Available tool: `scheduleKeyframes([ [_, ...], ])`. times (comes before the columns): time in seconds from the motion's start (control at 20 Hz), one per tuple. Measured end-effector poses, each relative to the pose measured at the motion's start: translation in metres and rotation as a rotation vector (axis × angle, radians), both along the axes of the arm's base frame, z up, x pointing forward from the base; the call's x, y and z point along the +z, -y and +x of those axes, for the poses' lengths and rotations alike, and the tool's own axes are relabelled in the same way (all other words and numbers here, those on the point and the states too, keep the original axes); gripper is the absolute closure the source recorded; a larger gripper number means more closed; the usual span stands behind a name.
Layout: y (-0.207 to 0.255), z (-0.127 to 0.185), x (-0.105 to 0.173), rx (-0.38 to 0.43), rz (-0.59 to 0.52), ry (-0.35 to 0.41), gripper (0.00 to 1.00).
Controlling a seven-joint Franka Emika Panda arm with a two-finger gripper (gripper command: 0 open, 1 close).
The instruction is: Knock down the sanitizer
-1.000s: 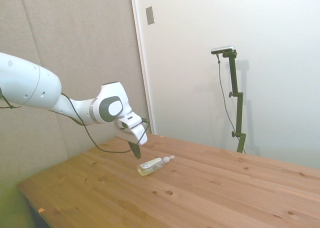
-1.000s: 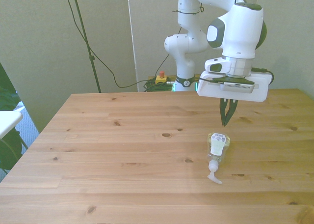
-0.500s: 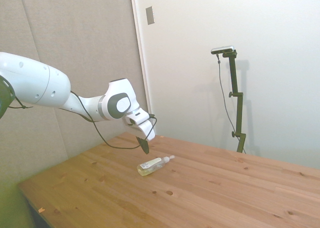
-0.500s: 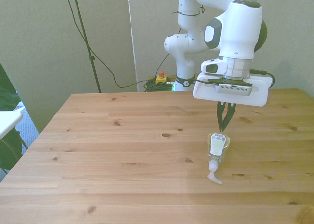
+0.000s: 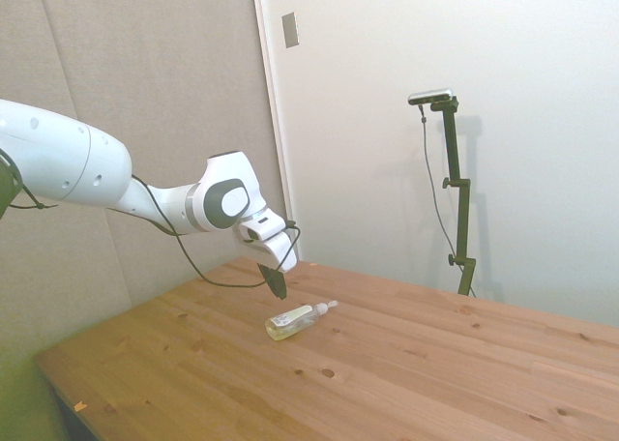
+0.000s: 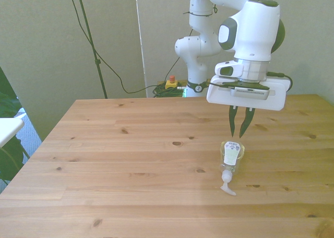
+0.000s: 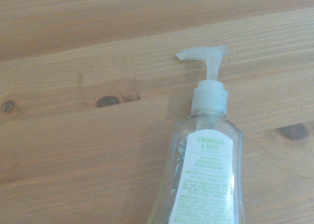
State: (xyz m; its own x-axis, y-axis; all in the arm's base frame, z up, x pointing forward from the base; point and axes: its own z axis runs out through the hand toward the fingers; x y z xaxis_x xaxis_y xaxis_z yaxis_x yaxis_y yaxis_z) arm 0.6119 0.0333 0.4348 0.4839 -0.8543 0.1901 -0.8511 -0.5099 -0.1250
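Note:
The sanitizer (image 5: 295,319) is a slim clear bottle of yellowish liquid with a white label and a white pump nozzle. It lies on its side on the wooden table (image 5: 406,373). In the front view the sanitizer (image 6: 231,157) points its nozzle toward the table's near edge. My gripper (image 6: 236,135) hangs just above the bottle's base end, fingers pointing down and a little apart, holding nothing. From the side, the gripper (image 5: 278,291) sits slightly up and to the left of the bottle without touching it. The wrist view shows the sanitizer (image 7: 206,175) close up, label facing up.
A red button box (image 6: 170,83) and cables lie by the robot's base behind the table's far edge. A green plant (image 6: 8,144) and a white surface (image 6: 9,127) stand off the front view's left side.
The gripper's fingers have parted from shut to slightly open, and the hand has lifted a little. The sanitizer lies where it was.

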Motion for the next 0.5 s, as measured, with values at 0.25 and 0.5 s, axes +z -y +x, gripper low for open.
scheduleKeyframes([
  [0.25,-0.003,-0.022,0.003,0.03,-0.003,-0.019,0.0],
  [0.5,-0.011,-0.048,0.004,0.055,-0.006,-0.033,0.0],
])
